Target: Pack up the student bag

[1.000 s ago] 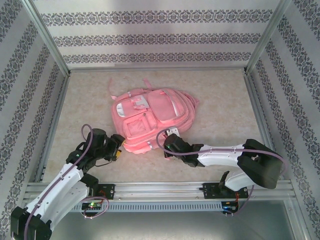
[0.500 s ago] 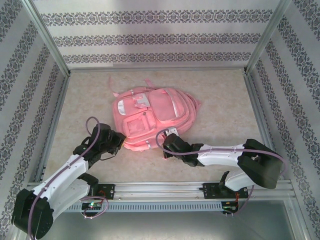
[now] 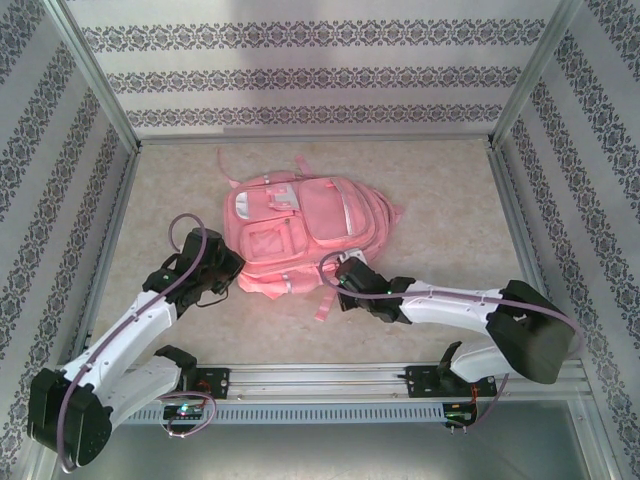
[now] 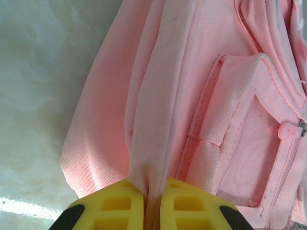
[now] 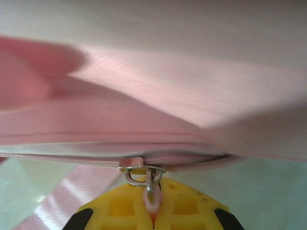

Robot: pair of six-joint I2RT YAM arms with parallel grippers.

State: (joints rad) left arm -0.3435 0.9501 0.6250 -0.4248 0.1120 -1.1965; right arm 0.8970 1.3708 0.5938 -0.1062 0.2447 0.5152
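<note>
The pink student bag lies flat in the middle of the table, front pockets facing up. My left gripper is at its near-left corner, its yellow fingers shut on a fold of the bag's pink fabric. My right gripper is at the bag's near-right edge. In the right wrist view this gripper is shut on the pink zipper pull, which hangs from a metal slider on the bag's zipper line. The bag's inside is hidden.
A loose pink strap trails from the bag toward the near edge between the two arms. Metal frame posts and patterned walls enclose the table on three sides. An aluminium rail runs along the front by the arm bases.
The left gripper went from open to shut on the bag's fabric at its near-left corner. The bag stayed about where it was, and the right gripper moved slightly right with the zipper pull.
</note>
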